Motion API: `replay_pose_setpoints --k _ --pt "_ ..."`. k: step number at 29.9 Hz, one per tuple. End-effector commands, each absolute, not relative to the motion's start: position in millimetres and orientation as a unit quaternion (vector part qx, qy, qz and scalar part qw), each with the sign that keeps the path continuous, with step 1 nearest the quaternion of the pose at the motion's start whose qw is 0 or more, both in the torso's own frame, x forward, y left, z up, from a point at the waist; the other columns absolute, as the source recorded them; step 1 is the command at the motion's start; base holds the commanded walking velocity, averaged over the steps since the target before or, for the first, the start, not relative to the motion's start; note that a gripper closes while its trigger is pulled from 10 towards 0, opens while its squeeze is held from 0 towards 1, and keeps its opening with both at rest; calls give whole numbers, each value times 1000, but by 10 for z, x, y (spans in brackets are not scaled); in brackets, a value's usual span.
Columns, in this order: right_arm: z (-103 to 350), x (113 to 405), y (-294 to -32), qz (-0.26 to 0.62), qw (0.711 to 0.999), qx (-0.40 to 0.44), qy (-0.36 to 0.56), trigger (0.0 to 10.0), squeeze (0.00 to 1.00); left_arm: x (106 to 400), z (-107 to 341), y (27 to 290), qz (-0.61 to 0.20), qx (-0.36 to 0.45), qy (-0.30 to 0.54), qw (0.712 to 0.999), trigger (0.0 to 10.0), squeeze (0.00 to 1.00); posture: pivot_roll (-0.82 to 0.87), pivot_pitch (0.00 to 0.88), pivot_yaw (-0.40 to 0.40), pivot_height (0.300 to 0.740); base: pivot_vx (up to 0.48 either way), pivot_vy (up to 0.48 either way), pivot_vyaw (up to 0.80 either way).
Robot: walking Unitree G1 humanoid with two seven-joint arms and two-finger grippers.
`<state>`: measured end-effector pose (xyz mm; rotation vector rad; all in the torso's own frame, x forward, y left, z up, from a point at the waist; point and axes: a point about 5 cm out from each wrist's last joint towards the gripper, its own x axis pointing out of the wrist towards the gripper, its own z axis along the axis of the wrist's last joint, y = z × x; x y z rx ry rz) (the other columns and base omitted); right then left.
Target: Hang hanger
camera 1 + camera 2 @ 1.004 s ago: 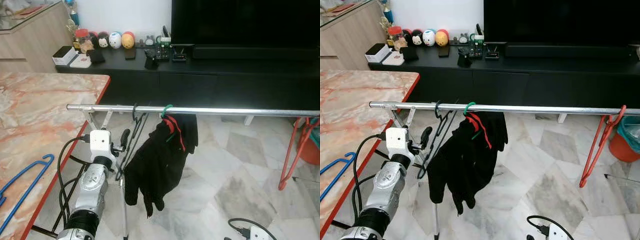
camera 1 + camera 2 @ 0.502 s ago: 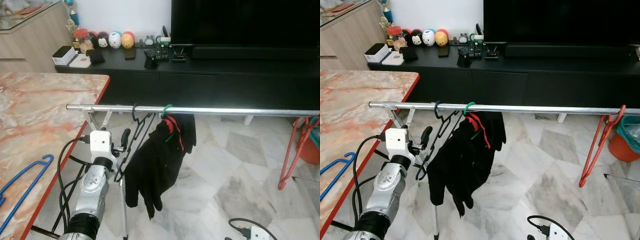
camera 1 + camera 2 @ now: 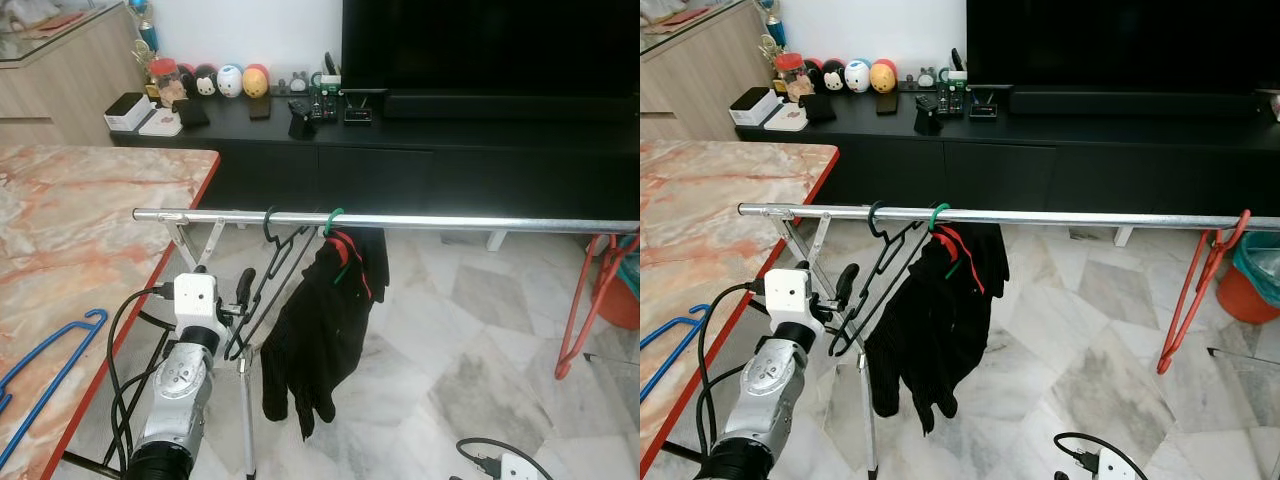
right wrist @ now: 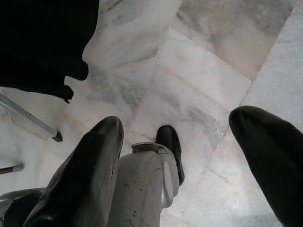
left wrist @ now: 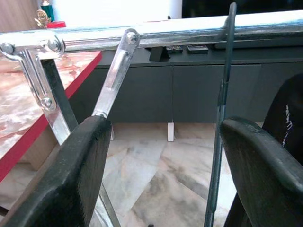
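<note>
Hanging by its hook from the rail (image 3: 450, 221), the black hanger (image 3: 265, 285) slopes down toward the left gripper (image 5: 163, 175), whose fingers (image 5: 66, 184) are spread apart. In the left wrist view the hanger's thin wire passes through the gap between them, just beside one finger — I cannot tell if it touches. From the head views the gripper sits below the rail, near the hanger's lower end.

Just beside the black hanger, a green hanger (image 3: 334, 216) carries a black garment (image 3: 325, 335) with red trim, drooping toward the floor. Well apart at the rail's right end hangs a red hanger (image 3: 585, 305), with an orange bin (image 3: 622, 300) behind it.

The right gripper (image 4: 175, 175) hangs low with fingers released, pointing at the marble floor (image 4: 199, 61) and the robot's own leg.

A blue hanger (image 3: 45, 375) lies on the red-edged marble table (image 3: 80, 230) at the left. Beyond the rail stands a black TV console (image 3: 420, 140) — small round toys (image 3: 230, 80) and oddments line its top — under a dark TV (image 3: 490, 45).
</note>
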<state>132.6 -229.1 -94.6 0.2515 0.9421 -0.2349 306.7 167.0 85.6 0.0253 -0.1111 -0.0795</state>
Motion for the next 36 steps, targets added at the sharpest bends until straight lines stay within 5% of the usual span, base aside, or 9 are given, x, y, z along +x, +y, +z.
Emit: replay_pose_setpoints --k 1,36 --pt "-968 1282 -2260 -112 873 121 458 10000 0 3068 847 1645 -44 23 -52 997 10000 0 -15 0 54 740 0 0 0" --pt "-966 1292 -2252 -109 874 123 457 10000 0 2944 599 1770 -29 10 -6 1000 10000 0 6 0 54 740 0 -53 0"
